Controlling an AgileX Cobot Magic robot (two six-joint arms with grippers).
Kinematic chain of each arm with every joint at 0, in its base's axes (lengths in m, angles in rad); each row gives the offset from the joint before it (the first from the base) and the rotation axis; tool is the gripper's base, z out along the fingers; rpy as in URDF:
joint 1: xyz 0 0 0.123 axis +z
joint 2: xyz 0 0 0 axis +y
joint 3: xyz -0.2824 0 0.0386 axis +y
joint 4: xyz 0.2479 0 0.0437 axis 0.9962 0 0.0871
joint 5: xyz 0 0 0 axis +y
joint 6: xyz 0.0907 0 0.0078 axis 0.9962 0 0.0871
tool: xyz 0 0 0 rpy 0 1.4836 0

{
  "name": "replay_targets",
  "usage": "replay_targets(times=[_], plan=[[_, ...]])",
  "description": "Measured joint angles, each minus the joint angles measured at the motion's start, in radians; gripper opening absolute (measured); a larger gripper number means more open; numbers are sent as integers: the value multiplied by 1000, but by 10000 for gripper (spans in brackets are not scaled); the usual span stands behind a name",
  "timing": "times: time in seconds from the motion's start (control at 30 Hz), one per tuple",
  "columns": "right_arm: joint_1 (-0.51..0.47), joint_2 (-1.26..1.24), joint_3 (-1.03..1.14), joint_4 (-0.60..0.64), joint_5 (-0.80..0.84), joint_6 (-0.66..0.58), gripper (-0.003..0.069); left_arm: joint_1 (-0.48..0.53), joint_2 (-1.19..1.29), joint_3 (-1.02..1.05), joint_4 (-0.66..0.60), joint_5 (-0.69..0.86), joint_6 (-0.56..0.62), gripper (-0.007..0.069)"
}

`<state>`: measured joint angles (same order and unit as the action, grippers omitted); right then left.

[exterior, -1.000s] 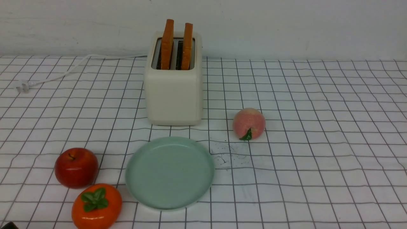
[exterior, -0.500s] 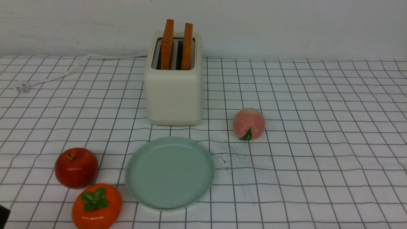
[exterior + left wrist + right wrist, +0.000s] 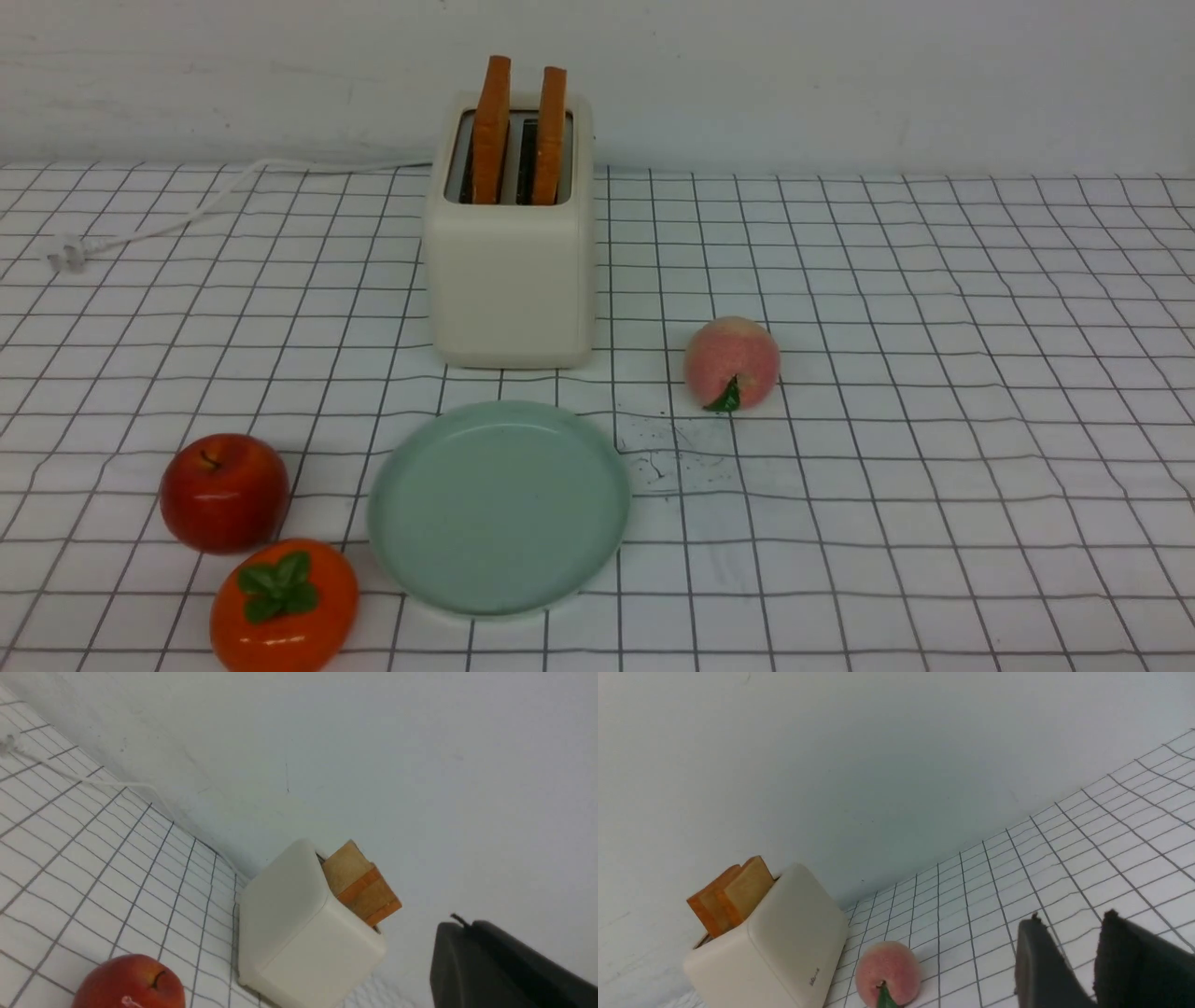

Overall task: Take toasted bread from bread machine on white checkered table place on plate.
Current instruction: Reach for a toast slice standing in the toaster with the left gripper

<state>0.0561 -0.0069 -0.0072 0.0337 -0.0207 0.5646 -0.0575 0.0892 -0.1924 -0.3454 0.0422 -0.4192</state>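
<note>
We see toast (image 3: 490, 131) standing proud of toaster (image 3: 512, 289), easy to pinch; plate (image 3: 499, 509) just nearer. Left claw (image 3: 462, 933) clenched, empty; right claw (image 3: 1071, 926) seemingly parted.

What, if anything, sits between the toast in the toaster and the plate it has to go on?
Nothing visible does. Both toast slices stand in the toaster, and the bare plate lies directly in front of it. The peach sits off to the right; the apple and orange fruit sit left of the plate.
</note>
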Motion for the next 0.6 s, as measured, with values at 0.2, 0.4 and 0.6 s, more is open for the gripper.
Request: replay_targets(times=[0.2,0.4,0.6], plan=[[109,199,-314,-162,237,14,1,0,315,-252,44,124,182,-13],[274,439,-626,-186,691,-119,-13,0,635,-505,48,268,344,-13],[413,614,-878,-154,986,-215,-6,-36,954,-783,9,425,489,-13]])
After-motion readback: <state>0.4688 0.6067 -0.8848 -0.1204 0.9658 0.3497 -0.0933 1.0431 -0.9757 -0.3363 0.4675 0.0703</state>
